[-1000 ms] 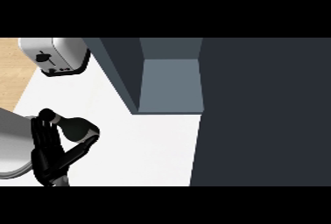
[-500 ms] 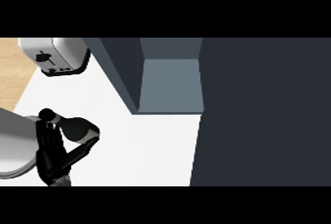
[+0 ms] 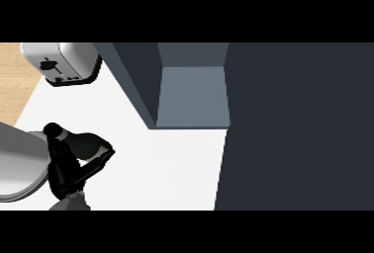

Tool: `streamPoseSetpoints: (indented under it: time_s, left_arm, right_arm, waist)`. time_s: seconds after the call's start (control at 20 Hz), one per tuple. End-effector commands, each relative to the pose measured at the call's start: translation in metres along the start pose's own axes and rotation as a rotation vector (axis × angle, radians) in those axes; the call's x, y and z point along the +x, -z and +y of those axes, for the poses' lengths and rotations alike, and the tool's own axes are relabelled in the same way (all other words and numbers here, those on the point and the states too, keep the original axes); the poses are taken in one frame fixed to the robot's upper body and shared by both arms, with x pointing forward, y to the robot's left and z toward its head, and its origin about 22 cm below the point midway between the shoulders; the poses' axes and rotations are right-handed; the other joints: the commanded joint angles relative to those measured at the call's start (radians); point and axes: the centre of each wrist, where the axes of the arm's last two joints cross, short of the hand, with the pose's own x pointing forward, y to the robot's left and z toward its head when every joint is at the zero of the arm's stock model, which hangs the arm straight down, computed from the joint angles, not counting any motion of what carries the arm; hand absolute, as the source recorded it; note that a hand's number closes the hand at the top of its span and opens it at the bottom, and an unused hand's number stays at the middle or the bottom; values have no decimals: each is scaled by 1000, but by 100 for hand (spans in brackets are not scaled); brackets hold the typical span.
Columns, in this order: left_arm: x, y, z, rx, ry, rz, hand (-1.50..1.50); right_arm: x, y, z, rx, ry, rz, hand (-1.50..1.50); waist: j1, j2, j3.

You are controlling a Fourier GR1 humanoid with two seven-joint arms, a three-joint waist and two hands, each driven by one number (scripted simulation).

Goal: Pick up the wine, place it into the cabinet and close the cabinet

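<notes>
The left hand point(image 3: 70, 170) comes in from the near left, its grey forearm rising from the lower edge. Its black fingers point(image 3: 102, 159) are still open beside a dark, rounded object that I take to be the wine point(image 3: 86, 143), with a narrow black top poking up at the far-left side of the hand. The hand hides much of the bottle, which still stands on the white counter point(image 3: 161, 168). The right hand does not show.

Just left of the hand, partly behind it, is a silvery round object point(image 3: 15, 165), cut off by the left edge.

Further out, to the far right of the hand, the cabinet point(image 3: 194, 96) stands open, and its pale grey inner floor shows nothing on it. A wide dark panel fills the right side of the view, most likely the cabinet's door point(image 3: 300, 128) swung open. A toaster point(image 3: 62, 60) sits at the far left, beside a strip of wooden surface point(image 3: 15, 74).

By my reading, the grasp is not made yet. The wine is well apart from the cabinet opening, so carrying it far and right, setting it inside, letting go and swinging the door closed all remain to be done.
</notes>
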Motion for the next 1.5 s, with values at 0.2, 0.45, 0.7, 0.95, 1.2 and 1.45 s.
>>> streamPoseSetpoints:
  time_s: [0.2,0.45,0.7,0.95,1.2,1.45]
  left_arm:
    - [-10,7,7,-30,-85,-14,150]
    - [-11,12,-21,-138,-71,-41,150]
    - [-22,4,-16,-201,40,-43,150]
    - [-17,6,-3,-425,101,-35,150]
    - [4,10,-1,-660,39,-2,150]
    - [19,13,-2,-638,67,-165,150]
  right_arm:
    - [13,-20,-7,27,34,-61,-150]
    - [3,-17,0,26,51,-41,-150]
    - [8,-28,-3,19,53,-59,-150]
    - [11,-18,5,-4,46,-41,-150]
    - [13,-10,4,20,51,-36,-150]
    - [9,-22,2,31,32,-44,-150]
  waist:
    - [1,0,0]
    - [0,0,1]
    - [-5,0,1]
    - [-2,-2,0]
    - [9,-4,0]
    - [4,-1,1]
